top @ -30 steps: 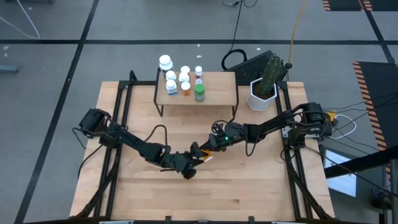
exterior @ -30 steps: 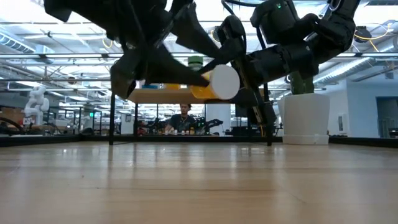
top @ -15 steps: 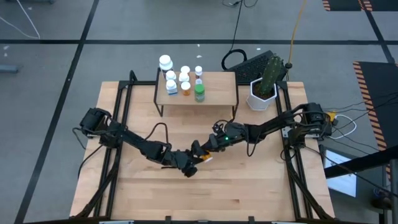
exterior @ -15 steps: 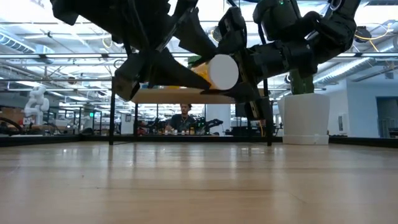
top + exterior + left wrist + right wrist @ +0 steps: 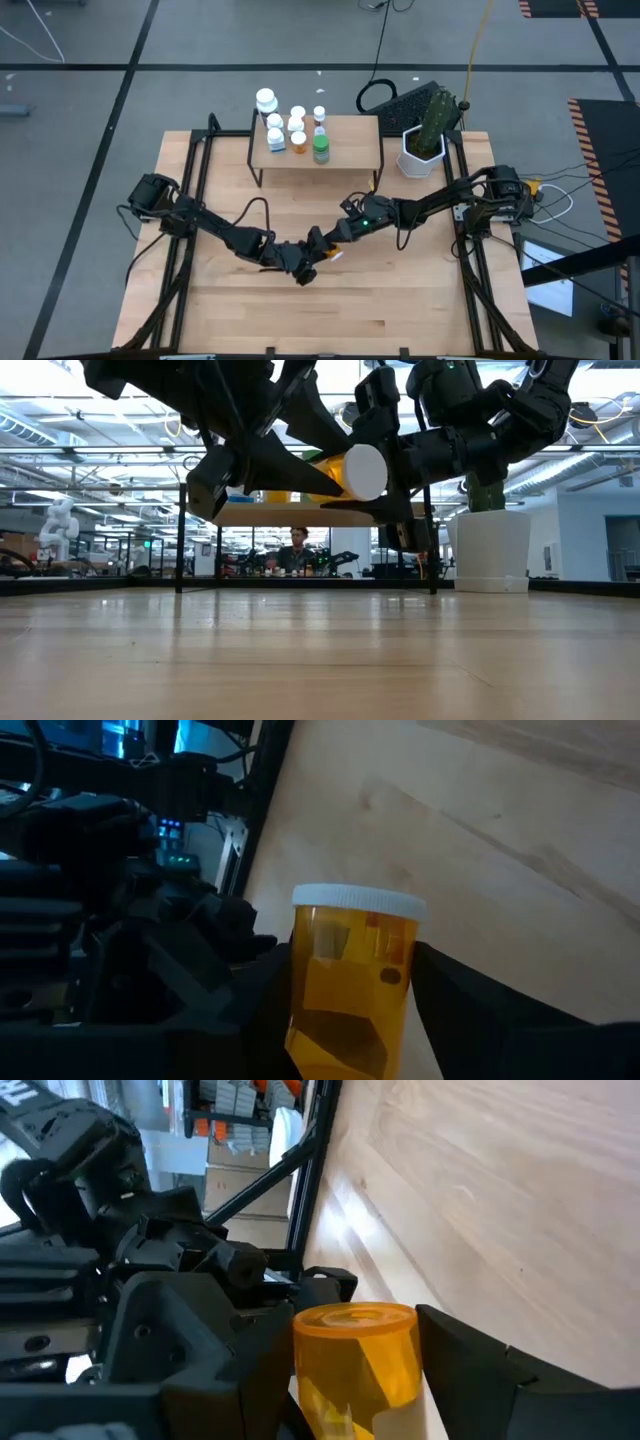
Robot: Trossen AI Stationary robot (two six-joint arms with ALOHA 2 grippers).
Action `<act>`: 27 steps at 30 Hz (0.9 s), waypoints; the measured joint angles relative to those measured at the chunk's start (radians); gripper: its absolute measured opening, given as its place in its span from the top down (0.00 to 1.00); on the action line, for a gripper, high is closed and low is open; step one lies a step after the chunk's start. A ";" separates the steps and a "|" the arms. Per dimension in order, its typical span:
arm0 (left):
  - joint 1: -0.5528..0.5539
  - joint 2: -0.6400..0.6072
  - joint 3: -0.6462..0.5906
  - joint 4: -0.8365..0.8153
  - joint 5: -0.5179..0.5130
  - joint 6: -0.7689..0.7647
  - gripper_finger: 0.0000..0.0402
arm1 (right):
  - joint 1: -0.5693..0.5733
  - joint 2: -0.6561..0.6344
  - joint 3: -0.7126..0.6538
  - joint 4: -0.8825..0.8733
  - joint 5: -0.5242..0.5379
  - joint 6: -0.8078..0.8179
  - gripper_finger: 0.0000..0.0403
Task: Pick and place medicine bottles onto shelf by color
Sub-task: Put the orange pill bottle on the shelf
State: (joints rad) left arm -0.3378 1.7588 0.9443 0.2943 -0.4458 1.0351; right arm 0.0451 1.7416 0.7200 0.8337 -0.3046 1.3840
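Orange pill bottle with a white cap hung above the table, lying on its side between both grippers. The left gripper had its fingers closed on the cap end; the right gripper had its fingers clamped on the base. Beyond the fingers, the shelf carried other bottles, white, orange and one green. A plant pot stood beside the shelf.
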 joint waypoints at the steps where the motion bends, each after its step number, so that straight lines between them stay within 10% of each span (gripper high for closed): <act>1: -0.001 0.000 0.000 0.001 0.000 -0.007 0.52 | -0.001 0.000 0.000 0.000 0.000 -0.014 0.49; 11: -0.017 0.001 0.000 0.006 -0.004 -0.184 0.53 | -0.011 0.000 0.000 0.037 0.034 -0.477 0.43; 27: -0.018 0.000 0.001 0.073 0.023 -0.311 0.53 | -0.048 -0.001 -0.001 0.113 -0.109 -0.602 0.31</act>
State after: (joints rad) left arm -0.3557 1.7588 0.9453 0.3677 -0.4229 0.7238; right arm -0.0029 1.7411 0.7189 0.9465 -0.4135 0.7817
